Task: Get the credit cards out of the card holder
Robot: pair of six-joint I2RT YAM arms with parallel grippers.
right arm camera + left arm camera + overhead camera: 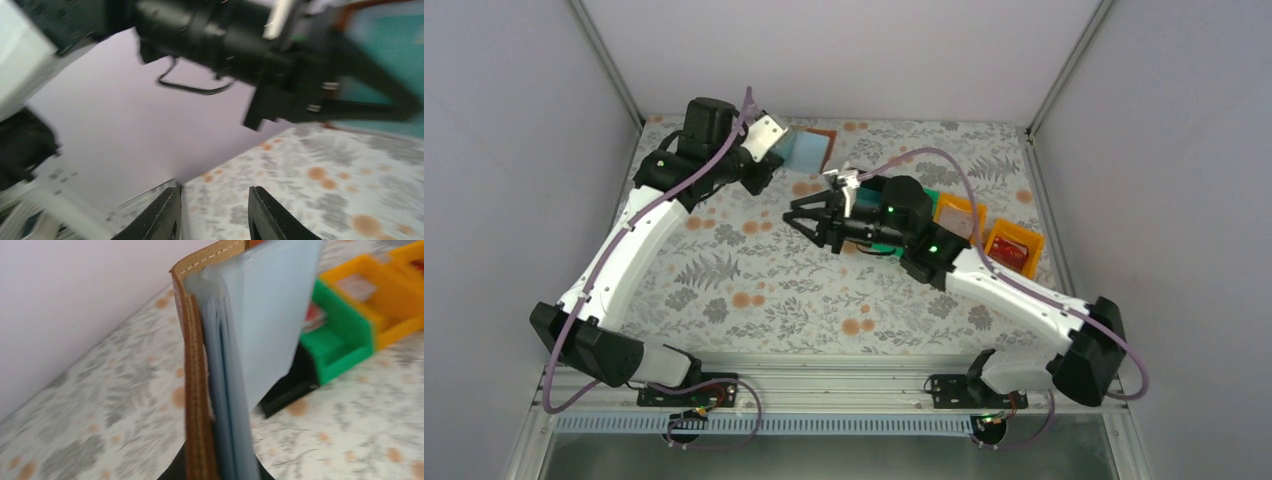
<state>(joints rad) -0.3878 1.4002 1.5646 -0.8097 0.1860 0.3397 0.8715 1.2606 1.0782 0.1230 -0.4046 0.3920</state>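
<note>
While the left gripper point(776, 142) clamps the card holder point(812, 150) aloft (pale pockets showing), the right gripper point(802, 215), jaws parted and empty, hovers close on its nearer side.

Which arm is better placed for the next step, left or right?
Right. The left tool is shut on the open brown leather bifold card holder, holding it up; the right tool is empty, jaws apart, close by.

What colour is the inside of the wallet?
The card holder is pale blue-grey inside, with a brown stitched cover. Left wrist view shows it best.
</note>
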